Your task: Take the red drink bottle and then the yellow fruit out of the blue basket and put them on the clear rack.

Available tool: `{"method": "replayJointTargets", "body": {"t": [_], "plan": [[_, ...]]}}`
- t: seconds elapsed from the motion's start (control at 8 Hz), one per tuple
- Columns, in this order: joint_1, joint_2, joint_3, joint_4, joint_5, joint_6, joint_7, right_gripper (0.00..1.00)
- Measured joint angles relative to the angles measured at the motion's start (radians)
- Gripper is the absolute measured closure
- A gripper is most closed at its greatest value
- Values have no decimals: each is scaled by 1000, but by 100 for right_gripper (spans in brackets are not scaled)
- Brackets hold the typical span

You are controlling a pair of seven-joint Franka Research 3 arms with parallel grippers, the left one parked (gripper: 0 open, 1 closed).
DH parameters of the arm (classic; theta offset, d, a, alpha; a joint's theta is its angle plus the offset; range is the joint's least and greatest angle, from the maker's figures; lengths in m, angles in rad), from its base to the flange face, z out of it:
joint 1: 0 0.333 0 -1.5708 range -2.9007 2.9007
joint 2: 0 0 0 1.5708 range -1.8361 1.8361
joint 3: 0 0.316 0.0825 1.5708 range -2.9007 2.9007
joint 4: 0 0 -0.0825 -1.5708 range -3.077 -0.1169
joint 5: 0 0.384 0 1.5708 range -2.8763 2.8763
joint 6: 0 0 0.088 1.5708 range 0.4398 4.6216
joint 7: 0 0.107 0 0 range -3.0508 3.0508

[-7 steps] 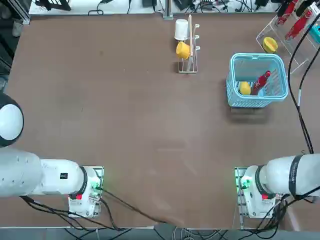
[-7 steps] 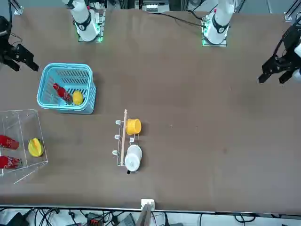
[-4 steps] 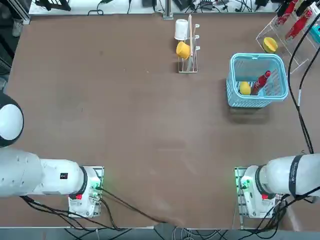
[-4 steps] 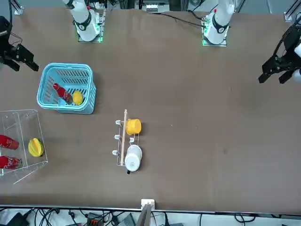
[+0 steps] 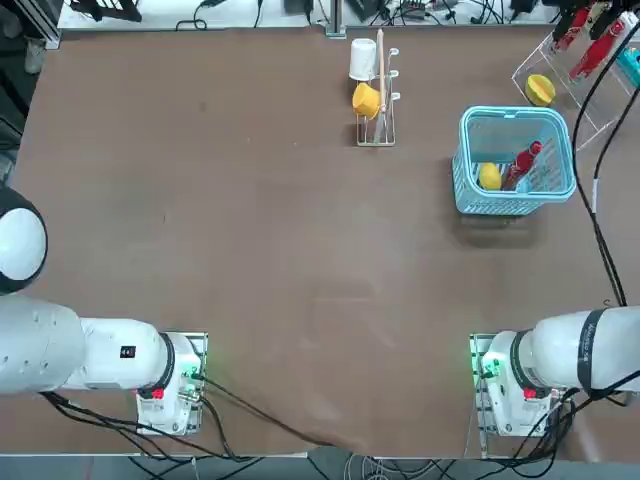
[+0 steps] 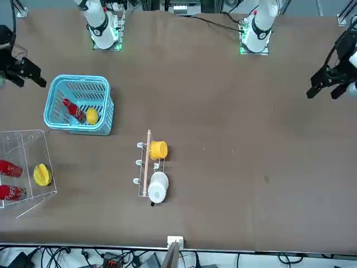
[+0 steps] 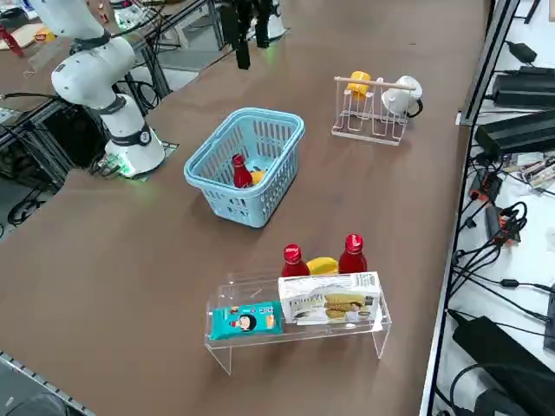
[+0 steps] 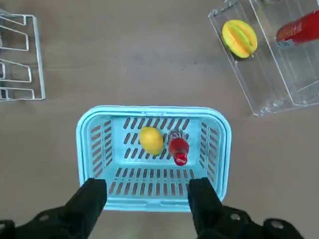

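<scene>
Slim red plastic drink bottle (image 8: 178,149) and small round yellow fruit (image 8: 151,140) lying side by side in the light blue slotted plastic basket (image 8: 152,111).

The basket sits near the desk's far right corner, beside the transparent acrylic rack (image 8: 271,92); the right gripper (image 8: 148,199) hangs above, fingers fully spread, holding nothing.

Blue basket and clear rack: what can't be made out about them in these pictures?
- Red drink bottle: right wrist view looks onto its cap; the body is foreshortened, its label unreadable.
- Yellow fruit: right side view, mostly hidden by the blue basket wall and the bottle.
- Clear rack: top view, cut off by the corner.
</scene>
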Motion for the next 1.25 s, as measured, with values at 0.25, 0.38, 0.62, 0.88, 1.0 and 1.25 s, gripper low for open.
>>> {"method": "replayJointTargets", "body": {"t": [0.25, 0.38, 0.62, 0.88, 1.0, 1.25], "plan": [[-3, -9, -3, -142, -13, 144, -17, 0], [-11, -14, -6, -218, -24, 215, -23, 0], [-18, -24, -10, -353, -73, 323, -26, 0], [-32, -50, -10, -487, -86, 442, -27, 0], [-39, -61, -10, -539, -87, 478, -27, 0], [-51, -68, -10, -603, -87, 541, -27, 3]]}}
